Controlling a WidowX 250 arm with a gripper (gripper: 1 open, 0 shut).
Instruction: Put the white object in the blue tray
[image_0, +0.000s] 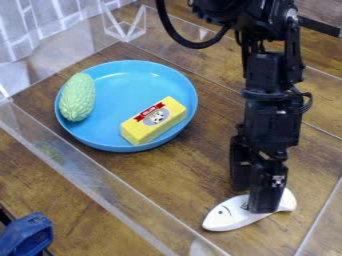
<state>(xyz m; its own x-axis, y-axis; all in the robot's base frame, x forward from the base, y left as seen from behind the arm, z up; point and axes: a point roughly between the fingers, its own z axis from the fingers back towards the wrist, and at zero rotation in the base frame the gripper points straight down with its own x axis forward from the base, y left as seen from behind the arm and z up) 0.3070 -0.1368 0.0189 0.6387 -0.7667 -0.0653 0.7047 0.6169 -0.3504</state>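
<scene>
Low at table's near right edge, my gripper (262, 196) stands steeply nose-down over small flat white fish-shaped plastic piece (237, 212), jaws spread wide to straddle it. Nothing clamped yet. Piece lies flat on wooden tabletop (160, 190) under my fingertips (exact contact hidden). Round shallow bright-blue tray (110, 143) sits well apart to left, holding yellow rectangular block (152, 121) and green textured oval object (78, 96); I judge room remains between them.

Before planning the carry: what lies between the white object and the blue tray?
Only bare wooden tabletop separates the white object from the blue tray, in the camera view.
</scene>
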